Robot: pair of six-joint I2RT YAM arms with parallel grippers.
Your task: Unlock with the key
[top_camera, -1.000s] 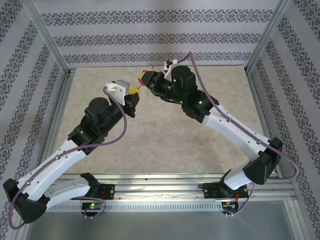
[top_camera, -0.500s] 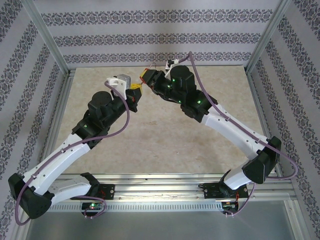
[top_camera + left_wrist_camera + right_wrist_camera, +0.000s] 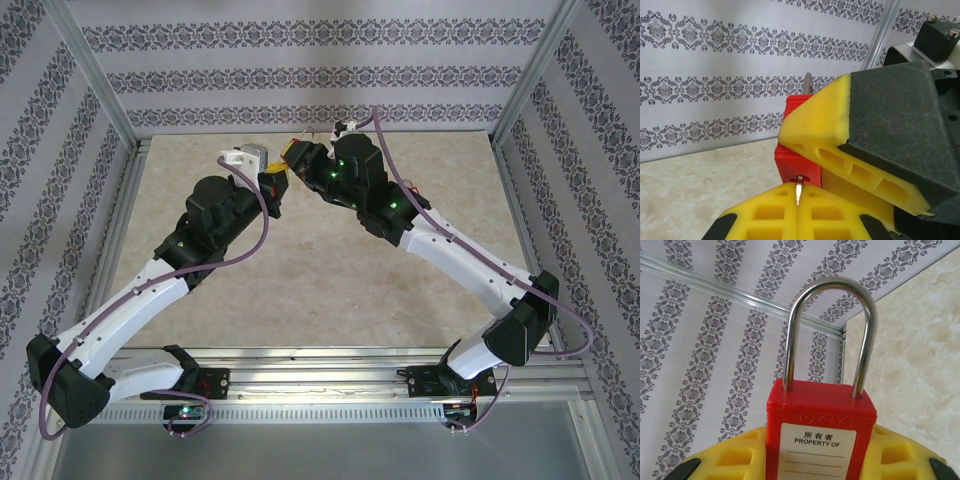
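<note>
1. Across the middle of the top view: beige marbled table (image 3: 300, 300), boxed in by patterned wallpaper walls (image 3: 320, 60) and aluminium frame posts (image 3: 92, 75).
2. From lower left corner up toward upper centre: left arm (image 3: 150, 295), with white links, black joints and a purple cable.
3. From lower right corner up-left to the same spot: right arm (image 3: 450, 255), its wrist close to the left wrist near the table's far edge.
4. At upper centre, right side of the meeting point: right gripper (image 3: 295, 155), clamped on the padlock body. Yellow fingers (image 3: 735, 460) flanking the red body at the bottom of the right wrist view.
5. Just below-left of it: left gripper (image 3: 272, 184), yellow pads (image 3: 770, 212) pressed together on the key, at bottom centre of the left wrist view.
6. Held off the table in the right gripper: padlock (image 3: 815, 425), red with a white "PROPERTY OF" label, bottom centre of the right wrist view.
7. Rising to the upper centre of that view: steel shackle (image 3: 791, 340), upright, both legs seated in the body.
8. Lower centre of the left wrist view: key (image 3: 799, 187), a thin metal blade poking up between the left pads, tip at the recess in the padlock's underside. Cannot tell how deep.
</note>
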